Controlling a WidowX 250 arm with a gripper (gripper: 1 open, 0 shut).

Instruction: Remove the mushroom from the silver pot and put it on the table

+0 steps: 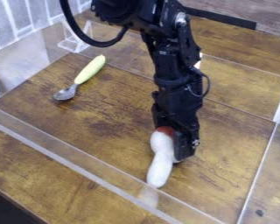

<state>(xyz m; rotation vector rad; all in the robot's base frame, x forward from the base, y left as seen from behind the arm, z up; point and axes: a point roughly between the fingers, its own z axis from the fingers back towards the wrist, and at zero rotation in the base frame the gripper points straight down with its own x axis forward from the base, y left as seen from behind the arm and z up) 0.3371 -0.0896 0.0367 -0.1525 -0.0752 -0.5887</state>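
Observation:
The mushroom (161, 166) lies on its side on the dark wood table (60, 179). Its white stem points toward the front, and its reddish cap end is tucked under my gripper (175, 147). The gripper points straight down and sits low over that cap end, with its black fingers on either side of it. The black body hides the jaws, so I cannot tell whether they are closed on the cap. The silver pot is out of view.
A silver spoon with a yellow-green handle (84, 73) lies at the back left. Clear acrylic walls (73, 149) run along the front, left and right of the work area. A white fixture (73, 39) stands at the back left corner.

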